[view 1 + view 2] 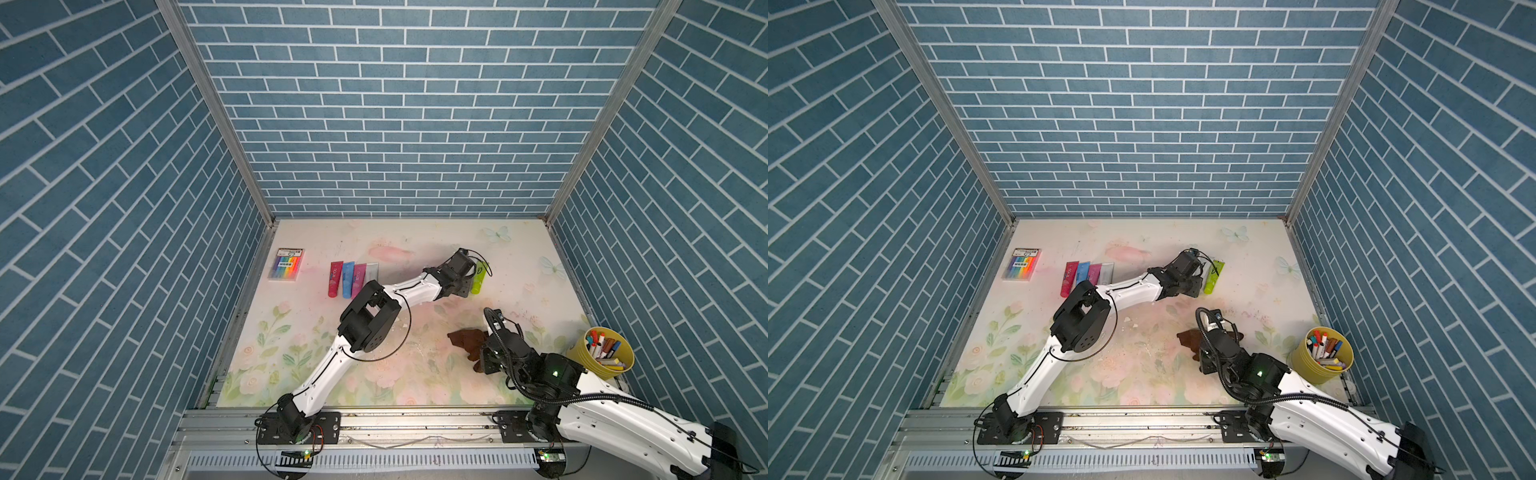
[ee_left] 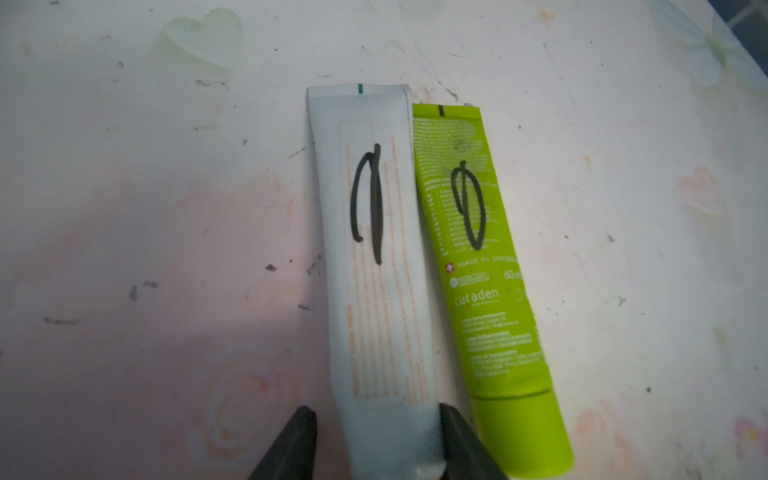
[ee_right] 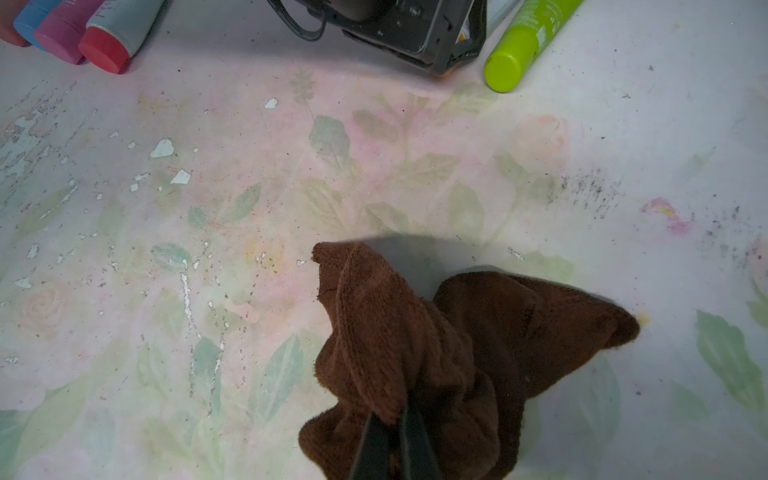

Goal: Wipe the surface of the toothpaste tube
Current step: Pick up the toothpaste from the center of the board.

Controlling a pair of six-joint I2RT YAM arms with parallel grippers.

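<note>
Against the green tube [image 2: 478, 270], the marker-scribbled white toothpaste tube [image 2: 374, 270] lies on the worktop [image 2: 166, 208]; the left hand [image 2: 376, 411] straddles its cap end, slightly spread, likely to steady it. Well apart from the green tube, the right hand [image 3: 390, 419] pinches a brown cloth [image 3: 395, 332] for wiping.

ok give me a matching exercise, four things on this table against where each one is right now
Things
1. white toothpaste tube with a black marker scribble
2. lime green toothpaste tube
3. brown terry cloth
4. yellow round cup of markers

Places
A. clamped in the right gripper
B. standing upright on its own, touched by neither gripper
C. lying with its cap end between the fingers of the left gripper
D. lying alongside the white tube, outside the fingers

Pairs: 1-C, 2-D, 3-A, 4-B
</note>
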